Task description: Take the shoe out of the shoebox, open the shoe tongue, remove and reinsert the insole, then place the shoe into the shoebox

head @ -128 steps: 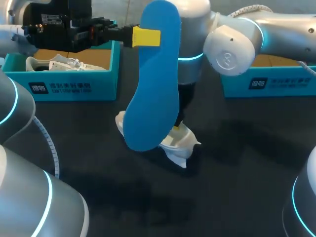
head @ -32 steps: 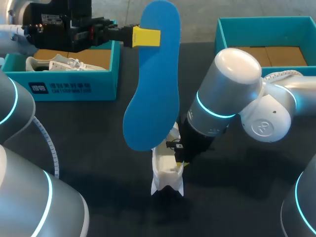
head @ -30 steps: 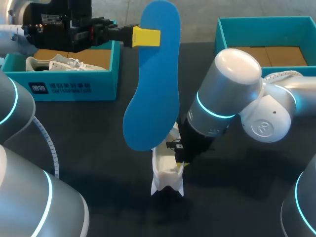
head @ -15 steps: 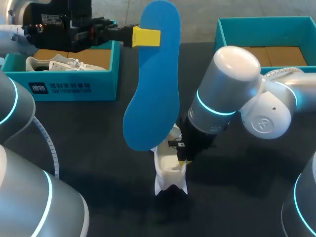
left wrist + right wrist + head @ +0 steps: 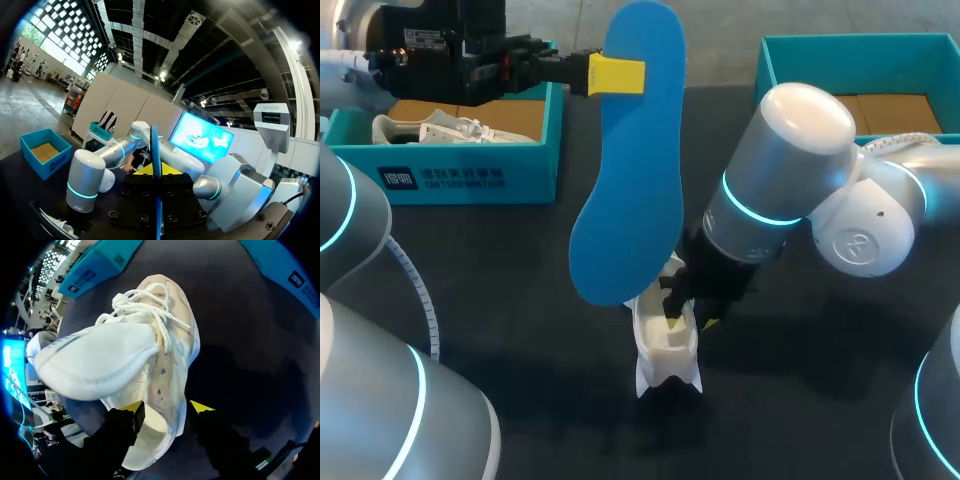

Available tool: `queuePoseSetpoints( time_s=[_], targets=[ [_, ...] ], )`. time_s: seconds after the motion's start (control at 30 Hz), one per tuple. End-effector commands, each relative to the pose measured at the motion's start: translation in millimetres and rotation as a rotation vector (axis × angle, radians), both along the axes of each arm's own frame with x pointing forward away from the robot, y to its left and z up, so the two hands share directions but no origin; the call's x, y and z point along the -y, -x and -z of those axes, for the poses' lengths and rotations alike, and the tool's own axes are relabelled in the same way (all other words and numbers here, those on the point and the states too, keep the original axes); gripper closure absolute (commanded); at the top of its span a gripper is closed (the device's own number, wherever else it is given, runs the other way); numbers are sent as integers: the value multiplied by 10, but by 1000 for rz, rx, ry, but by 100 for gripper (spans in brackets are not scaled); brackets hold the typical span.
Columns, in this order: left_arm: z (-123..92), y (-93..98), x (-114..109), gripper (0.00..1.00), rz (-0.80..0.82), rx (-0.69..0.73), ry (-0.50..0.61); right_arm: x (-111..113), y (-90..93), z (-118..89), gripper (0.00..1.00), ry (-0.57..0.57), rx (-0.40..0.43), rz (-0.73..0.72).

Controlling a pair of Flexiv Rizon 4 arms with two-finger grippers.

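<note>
Over the last few seconds the right arm has swung round from the far side, and it has turned the shoe (image 5: 665, 345) and drawn it toward the near edge of the table (image 5: 500, 300). There the shoe now lies lengthwise in the middle. In the last half second the right gripper (image 5: 167, 408) seems to have let go. Its fingers stand narrowly apart astride the heel wall, the outer one clear of it.

The tongue (image 5: 95, 362) is folded open. The left gripper (image 5: 617, 75) has not moved and keeps the insole (image 5: 630, 150) pinched aloft over the shoe. Removal looks done; reinsertion comes next.

The left box (image 5: 470, 170), holding a second shoe (image 5: 440, 128), carries white print (image 5: 440, 179) on its side. So does the right box (image 5: 860, 45), and I leave both unread.
</note>
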State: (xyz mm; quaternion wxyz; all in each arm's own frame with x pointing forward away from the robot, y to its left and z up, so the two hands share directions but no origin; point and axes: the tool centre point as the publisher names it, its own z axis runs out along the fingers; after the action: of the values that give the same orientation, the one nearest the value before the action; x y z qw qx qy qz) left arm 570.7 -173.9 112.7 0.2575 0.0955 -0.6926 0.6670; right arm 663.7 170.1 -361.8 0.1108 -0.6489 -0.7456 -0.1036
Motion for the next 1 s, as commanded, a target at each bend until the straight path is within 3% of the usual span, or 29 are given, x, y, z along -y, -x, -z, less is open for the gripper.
queuePoseSetpoints(
  time_s=[0.03,0.5,0.8,1.0],
  targets=[
    [7,-4,9,100,1,0,-1,151,64,-215,0,-34,13,4],
    [7,-4,9,100,1,0,-1,460,-61,-678,0,-310,44,-22],
    [7,-4,9,100,1,0,-1,591,-237,-1022,0,-411,44,-54],
    [7,-4,9,100,1,0,-1,591,-237,-1022,0,-411,44,-54]
  ],
)
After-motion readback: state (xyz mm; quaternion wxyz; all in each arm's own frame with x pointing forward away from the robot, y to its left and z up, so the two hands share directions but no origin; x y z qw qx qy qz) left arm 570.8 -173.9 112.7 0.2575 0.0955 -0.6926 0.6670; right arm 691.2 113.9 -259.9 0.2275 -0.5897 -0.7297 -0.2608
